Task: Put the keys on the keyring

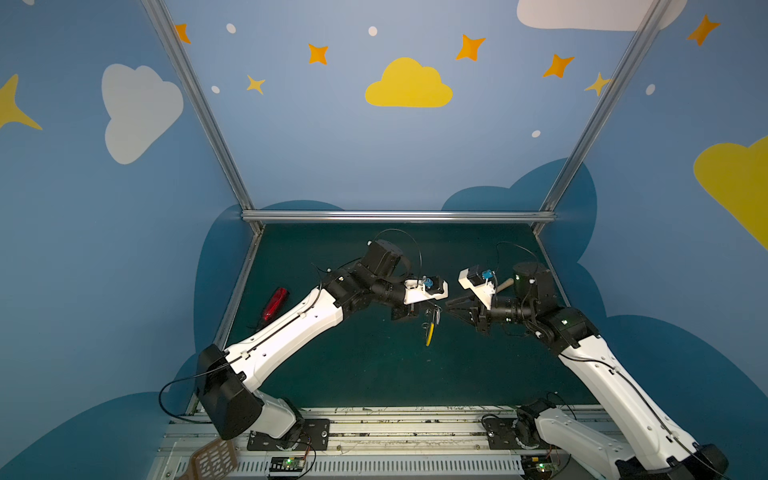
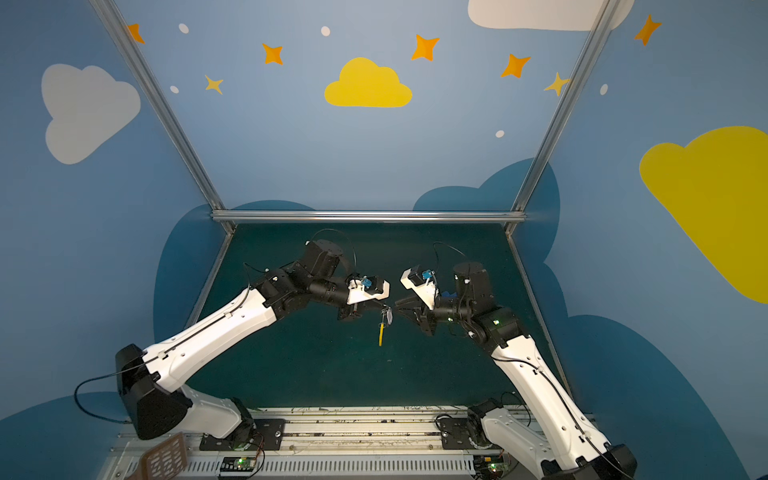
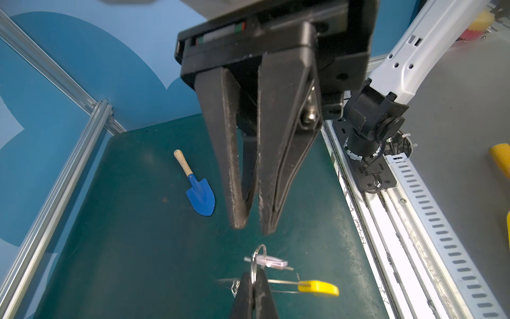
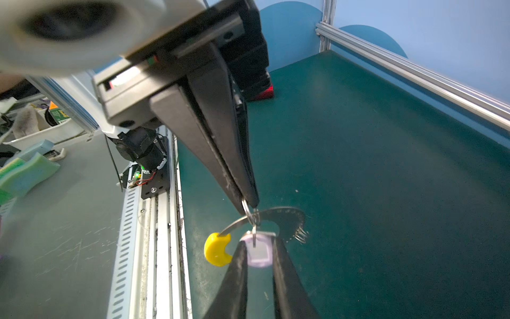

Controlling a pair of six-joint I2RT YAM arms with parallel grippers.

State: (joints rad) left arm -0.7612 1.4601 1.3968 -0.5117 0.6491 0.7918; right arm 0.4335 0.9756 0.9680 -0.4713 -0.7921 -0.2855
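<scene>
Jaws, left gripper (image 4: 249, 204): pressing together on the silver split loop of the keys (image 4: 259, 254), and I am holding them above the green mat (image 4: 358, 165). Jaws, right gripper (image 3: 252, 229): standing slightly apart, with the tips flanking the white tag. I am not making out any contact, and the key blade is proving hard to pick out. Keyring (image 4: 287, 219): grey holed hoop with a yellow arc, hanging at that loop.

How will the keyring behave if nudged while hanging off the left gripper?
Probably stiff: the keyring holds its flat arc while dangling. Likely swings: it seems to hang from the key's split loop pinched in the left gripper. Looks light: thin sheet.
</scene>
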